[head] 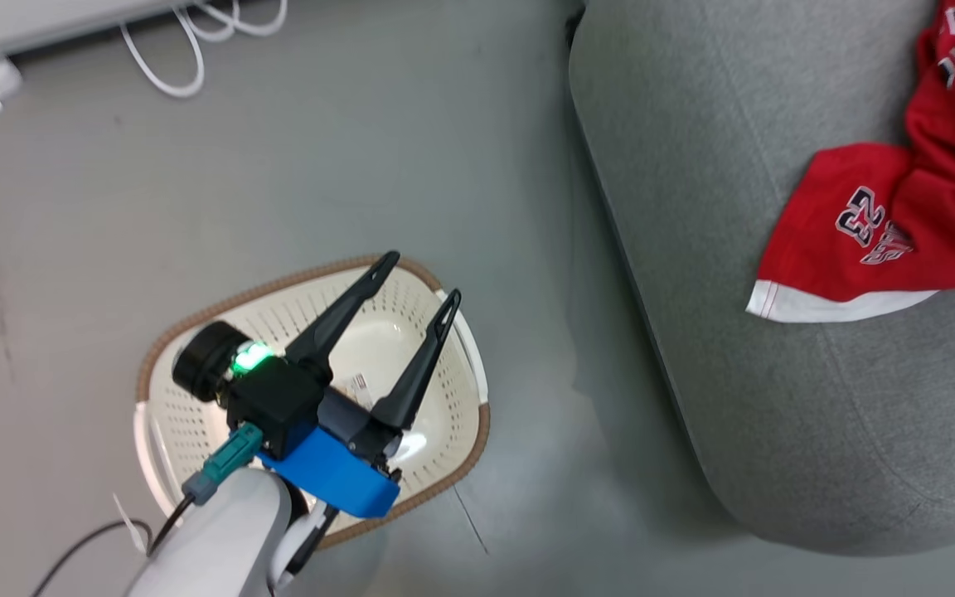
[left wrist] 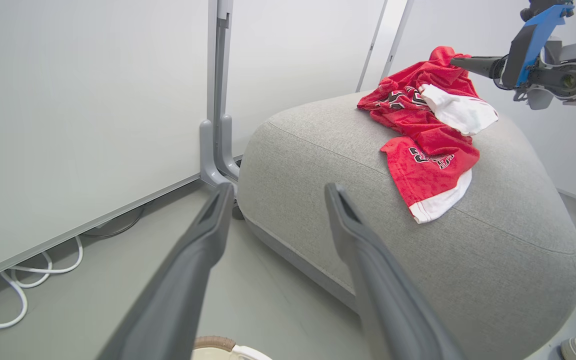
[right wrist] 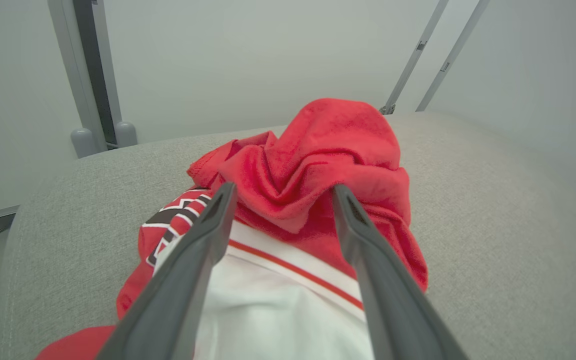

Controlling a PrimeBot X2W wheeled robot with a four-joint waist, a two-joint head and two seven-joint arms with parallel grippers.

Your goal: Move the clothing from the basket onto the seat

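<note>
The left claw (head: 421, 278) is closest to the head camera. Its two long dark fingers are spread wide with nothing between them, and it hangs over the basket (head: 187, 423) on the grey floor (head: 361, 149). The basket is a rounded cream plastic tub with rows of small holes in its walls and a brown woven-look rim. Its smooth base and a label are bare, and no red cloth shows in it, though the claw and its wrist hide part of the inside.

The clothing (head: 850, 240) lies in a crumpled heap on top of the seat (head: 693, 207), well in from the rounded edge that faces the basket. One white-trimmed hem trails toward that edge. The fabric is soft red with a slightly fuzzy nap. It has white panels, a thin red stripe and a dark number outlined in white.

The right claw (right wrist: 283, 189) is over the heap with its fingers apart. A bunched peak of red cloth stands up between them, and they do not appear to pinch it.

The seat is a large, pebble-shaped mass of grey woven upholstery, matte and finely grained, with one seam running across it.

Judging by the bare basket and the pile on the seat, the move looks essentially done. What seems left is to draw the right claw clear of the cloth and check the hidden part of the basket.
</note>
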